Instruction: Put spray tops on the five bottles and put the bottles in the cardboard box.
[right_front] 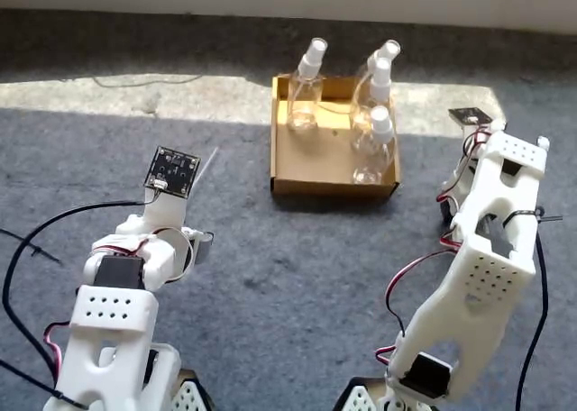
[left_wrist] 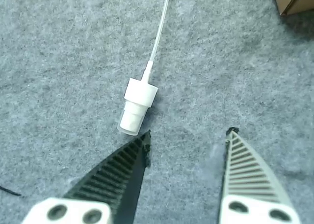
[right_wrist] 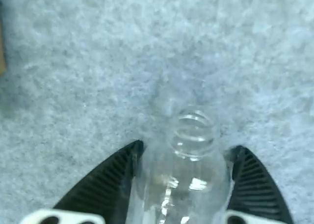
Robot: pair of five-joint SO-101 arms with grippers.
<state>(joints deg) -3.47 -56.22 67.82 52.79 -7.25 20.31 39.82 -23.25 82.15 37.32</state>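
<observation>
A white spray top (left_wrist: 138,103) lies on the grey carpet, its thin dip tube (left_wrist: 159,32) pointing away from my left gripper (left_wrist: 187,134). That gripper is open just short of the top, one fingertip (left_wrist: 143,138) almost touching its cap end. My right gripper (right_wrist: 189,150) is closing on a clear bottle (right_wrist: 192,135) with a bare threaded neck and no top, resting on the carpet. The cardboard box (right_front: 325,186) stands at the back middle, holding several clear bottles (right_front: 305,100) fitted with white spray tops (right_front: 315,55).
In the high view the left arm (right_front: 117,312) is at the front left and the right arm (right_front: 491,231) stands just right of the box. A corner of the box (left_wrist: 294,0) lies beyond the left gripper. Black cables (right_front: 36,240) trail at the left.
</observation>
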